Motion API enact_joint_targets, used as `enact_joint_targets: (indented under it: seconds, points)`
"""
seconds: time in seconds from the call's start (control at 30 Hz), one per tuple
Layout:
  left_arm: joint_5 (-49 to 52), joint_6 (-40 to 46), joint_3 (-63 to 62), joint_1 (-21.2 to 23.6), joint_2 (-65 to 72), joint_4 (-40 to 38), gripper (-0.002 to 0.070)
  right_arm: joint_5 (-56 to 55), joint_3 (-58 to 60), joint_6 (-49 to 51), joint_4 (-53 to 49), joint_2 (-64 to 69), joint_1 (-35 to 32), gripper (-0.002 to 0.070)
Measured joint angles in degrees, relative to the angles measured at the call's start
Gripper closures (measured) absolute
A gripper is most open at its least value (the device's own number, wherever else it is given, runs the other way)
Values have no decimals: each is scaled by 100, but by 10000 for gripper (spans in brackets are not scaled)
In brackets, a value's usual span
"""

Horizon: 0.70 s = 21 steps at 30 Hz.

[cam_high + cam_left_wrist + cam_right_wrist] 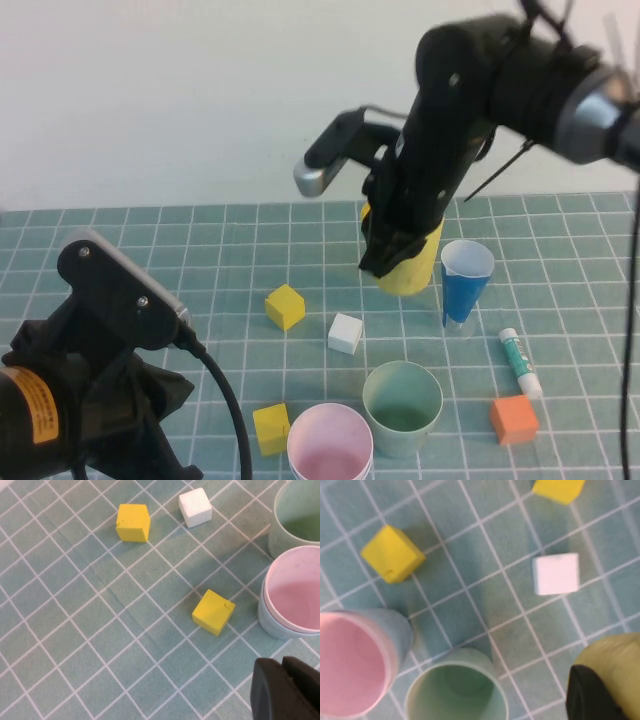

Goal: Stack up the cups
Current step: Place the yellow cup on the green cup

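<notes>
The left gripper (pixel 95 400) sits parked nearest the camera at the table's front left; its fingers are pressed together, holding nothing. Just beside it stand the pink cup (pixel 330 443) and the pale green cup (pixel 402 407), mouths up, close together; the pink one seems nested in a bluish shell. The right gripper (pixel 398 250) pinches the yellow cup (pixel 412 262) at its rim, farther back; the blue cup (pixel 465 282) stands near it, narrow end down. These cups look light, thin-walled and slick, apt to flex under a hard squeeze; the rim is the sensible hold. Open room is modest: a white cube (pixel 345 332), two yellow cubes (pixel 285 306) and (pixel 270 428), an orange cube (pixel 514 418) and a marker (pixel 520 362) lie scattered around; lifting clear looks safer than sliding.
</notes>
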Motion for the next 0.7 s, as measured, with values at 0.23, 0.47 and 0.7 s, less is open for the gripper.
enact_joint_targets:
  seconds: [0.23,0.47,0.7]
  points:
    - [3,0,0,0,0,0,673,73,1107,-38,0,-1011,424,612]
    - [3,0,0,0,0,22,673,-720,2253,-38,63,-1026,797,612]
    - [35,0,0,0,0,47,673,-1120,2573,92,63,-997,807,613]
